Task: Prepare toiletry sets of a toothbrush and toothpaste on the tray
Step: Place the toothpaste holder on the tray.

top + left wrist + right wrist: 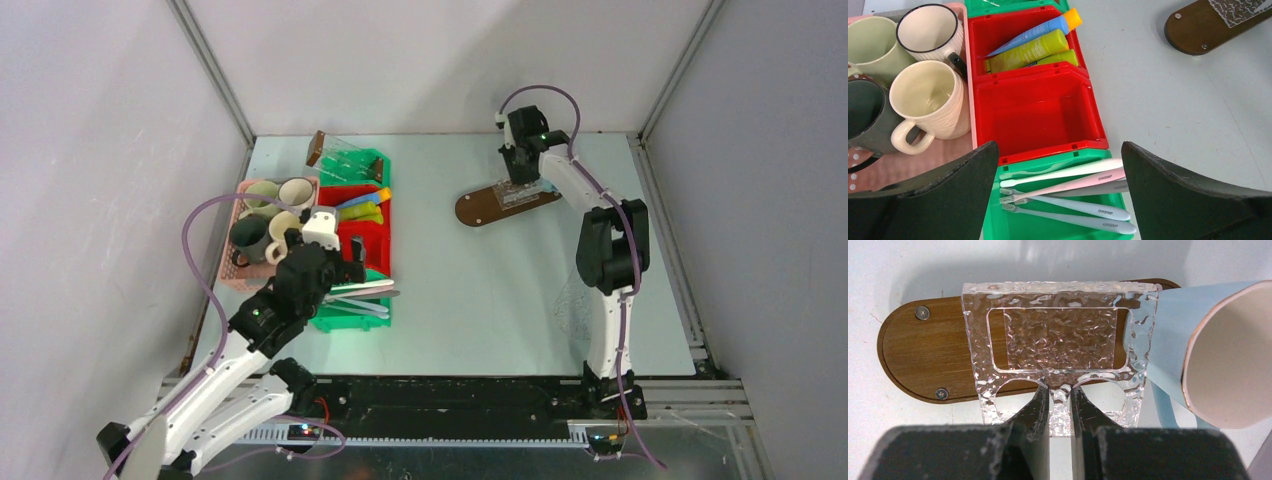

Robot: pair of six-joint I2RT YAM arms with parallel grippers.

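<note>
"While the toothpaste tubes (1030, 47) are lying together in the far red bin (975, 42), where is the tray sitting?"

"The brown tray (480, 208) is sitting on the right side of the table (470, 300), well apart from the bins. A tall, bumpy clear holder (1063, 330) is standing on top of it."

"Is anything holding it?"

"Yes. The right gripper (1060, 390) is pinching the thin bar in the middle of the holder's near edge, with its fingers close together. A pale blue mug (1168, 335) is standing upright just beside the holder's right edge. I cannot tell if they are touching."

"What is the left gripper doing?"

"The left gripper (1059, 147) is hanging with its fingers wide, holding nothing. It is hovering where the empty red bin (1043, 120) is meeting the green bin (1018, 231) of toothbrushes (1105, 212). Four mugs (930, 102) are crowding the pink basket (918, 162), right beside the red bins. A wide stretch of table is lying between the bins and the tray."
</note>
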